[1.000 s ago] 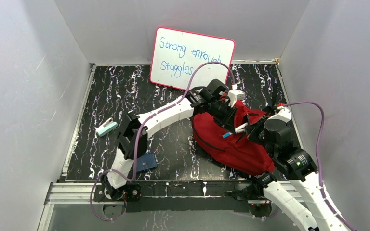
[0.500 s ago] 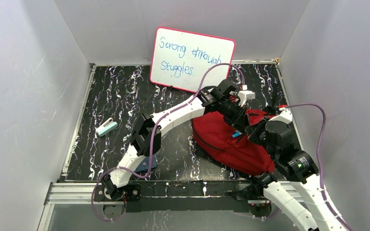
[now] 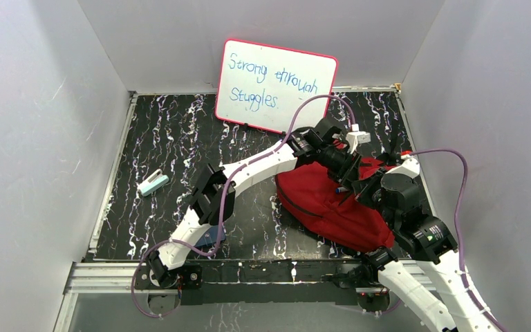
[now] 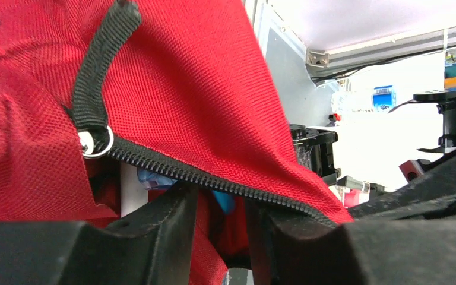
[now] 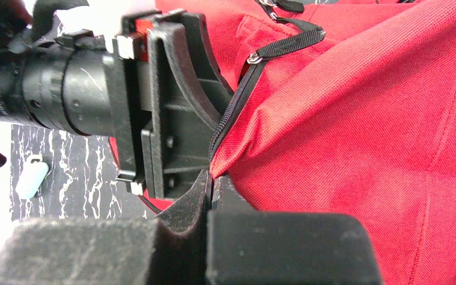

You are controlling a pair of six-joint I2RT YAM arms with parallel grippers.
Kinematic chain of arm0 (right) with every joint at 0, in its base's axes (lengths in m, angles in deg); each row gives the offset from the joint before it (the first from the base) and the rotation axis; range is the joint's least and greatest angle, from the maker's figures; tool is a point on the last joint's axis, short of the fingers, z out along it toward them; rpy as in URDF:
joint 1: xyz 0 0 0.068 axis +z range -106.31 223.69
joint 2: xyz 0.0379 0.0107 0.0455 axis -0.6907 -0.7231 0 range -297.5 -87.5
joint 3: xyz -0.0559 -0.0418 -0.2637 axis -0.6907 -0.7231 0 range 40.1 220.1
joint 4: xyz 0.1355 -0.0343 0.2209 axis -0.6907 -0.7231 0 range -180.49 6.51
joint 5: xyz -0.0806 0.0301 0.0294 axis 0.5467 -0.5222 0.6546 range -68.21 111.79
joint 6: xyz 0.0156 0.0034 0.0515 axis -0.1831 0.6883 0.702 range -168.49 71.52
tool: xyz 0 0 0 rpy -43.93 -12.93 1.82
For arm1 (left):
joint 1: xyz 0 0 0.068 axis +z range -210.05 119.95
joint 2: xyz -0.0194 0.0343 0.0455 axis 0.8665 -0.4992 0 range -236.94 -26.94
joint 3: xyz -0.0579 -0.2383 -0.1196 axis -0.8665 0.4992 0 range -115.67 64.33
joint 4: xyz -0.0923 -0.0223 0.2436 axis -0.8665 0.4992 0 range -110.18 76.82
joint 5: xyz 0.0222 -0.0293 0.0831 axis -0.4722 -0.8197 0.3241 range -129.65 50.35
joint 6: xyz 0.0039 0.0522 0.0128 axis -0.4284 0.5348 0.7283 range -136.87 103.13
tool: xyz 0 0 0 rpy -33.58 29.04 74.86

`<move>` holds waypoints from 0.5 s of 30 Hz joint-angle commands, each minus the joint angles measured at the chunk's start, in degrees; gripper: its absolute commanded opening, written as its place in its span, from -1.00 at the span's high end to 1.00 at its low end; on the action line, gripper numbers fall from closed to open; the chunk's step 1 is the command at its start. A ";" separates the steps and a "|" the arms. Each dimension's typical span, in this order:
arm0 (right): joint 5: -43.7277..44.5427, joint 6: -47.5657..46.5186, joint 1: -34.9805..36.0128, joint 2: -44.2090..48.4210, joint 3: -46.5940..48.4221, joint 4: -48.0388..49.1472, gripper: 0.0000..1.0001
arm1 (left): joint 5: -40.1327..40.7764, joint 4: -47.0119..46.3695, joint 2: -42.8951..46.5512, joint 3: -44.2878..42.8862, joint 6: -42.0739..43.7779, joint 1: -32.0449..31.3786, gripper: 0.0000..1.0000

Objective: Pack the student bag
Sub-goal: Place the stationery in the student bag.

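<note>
Right gripper (image 5: 211, 181) tight on student bag (image 3: 325, 204) edge; left gripper (image 4: 219, 200) ajar (apparently empty) at zipper (image 4: 214, 181).

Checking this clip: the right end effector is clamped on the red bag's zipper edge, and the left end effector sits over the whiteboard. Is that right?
Not quite. The left end effector is at the opening of the student bag, not over the whiteboard; the top external view shows this. The right end effector is clamped on the bag's zipper edge, as stated.

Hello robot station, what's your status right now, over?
Left gripper open at student bag mouth. Right gripper shut on bag's zipper edge, holding it open. Blue-and-white item just inside. Nothing blocking seen.
</note>
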 commanded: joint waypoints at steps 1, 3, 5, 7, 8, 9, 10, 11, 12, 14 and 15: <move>-0.44 1.52 -0.02 0.91 0.53 3.63 1.00 | -2.35 -2.75 2.73 2.58 -1.22 -0.91 0.28; -0.49 1.61 -0.07 0.90 0.46 3.63 1.00 | -1.35 -2.84 3.72 3.50 -0.94 -0.82 0.15; -0.53 1.69 -0.06 0.98 0.44 3.63 1.00 | -0.43 -2.76 4.91 4.28 -0.52 -0.82 0.08; -0.48 1.65 -0.06 1.03 0.44 3.63 1.00 | 0.24 -2.75 6.07 4.82 -0.04 -0.58 0.04; -0.45 1.63 -0.09 1.11 0.44 3.63 1.00 | 0.39 -2.63 6.59 5.02 0.11 -0.37 0.04; -0.42 1.61 -0.04 1.13 0.51 3.55 1.00 | 0.53 -2.58 7.14 5.15 0.23 -0.05 0.03; -0.41 1.63 -0.01 1.26 0.52 3.50 1.00 | 0.74 -2.39 7.80 5.51 0.37 0.23 0.03; -0.28 1.61 -0.06 1.26 0.52 3.46 1.00 | 0.89 -2.37 8.49 5.78 0.47 0.65 0.03; -0.27 1.60 -0.07 1.32 0.46 3.45 1.00 | 1.05 -2.35 9.29 6.12 0.58 1.12 0.02; -0.08 1.60 -0.03 1.49 0.44 3.45 1.00 | 1.04 -2.33 10.99 6.95 0.92 2.01 0.01; -0.01 1.63 -0.01 1.50 0.44 3.45 1.00 | 0.94 -2.36 11.94 7.46 1.14 2.38 0.01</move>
